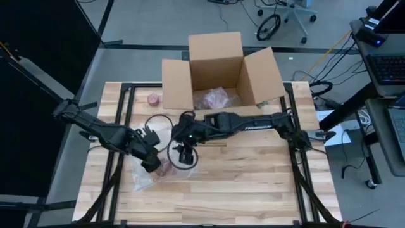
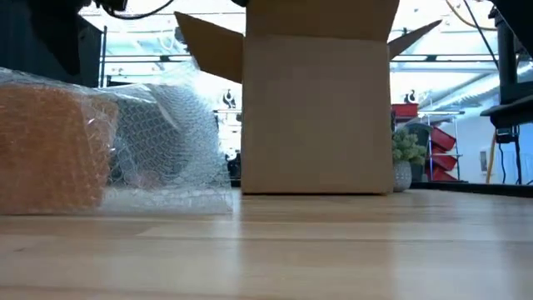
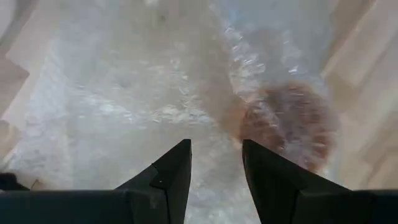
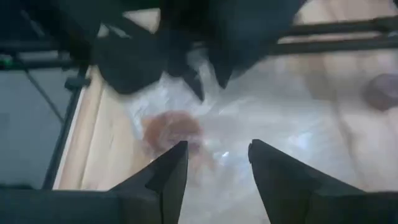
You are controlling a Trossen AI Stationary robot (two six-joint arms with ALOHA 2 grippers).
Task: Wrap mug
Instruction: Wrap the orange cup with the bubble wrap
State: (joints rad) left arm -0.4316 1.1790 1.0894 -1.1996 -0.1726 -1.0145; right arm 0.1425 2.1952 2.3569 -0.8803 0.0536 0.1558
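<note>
The mug [image 1: 166,166] is seen at about 7 o'clock on the counter [image 1: 253,183], half covered by bubble wrap [image 1: 144,176]. Both grippers' jaws are open over it, left gripper [image 1: 152,166] and right gripper [image 1: 184,156]. More wrapping is needed.

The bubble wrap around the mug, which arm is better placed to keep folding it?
Probably the left. Its claw hangs open directly over the bubble wrap, with the mug right beside its fingers. The right claw is also open, but sits farther from the mug.
</note>
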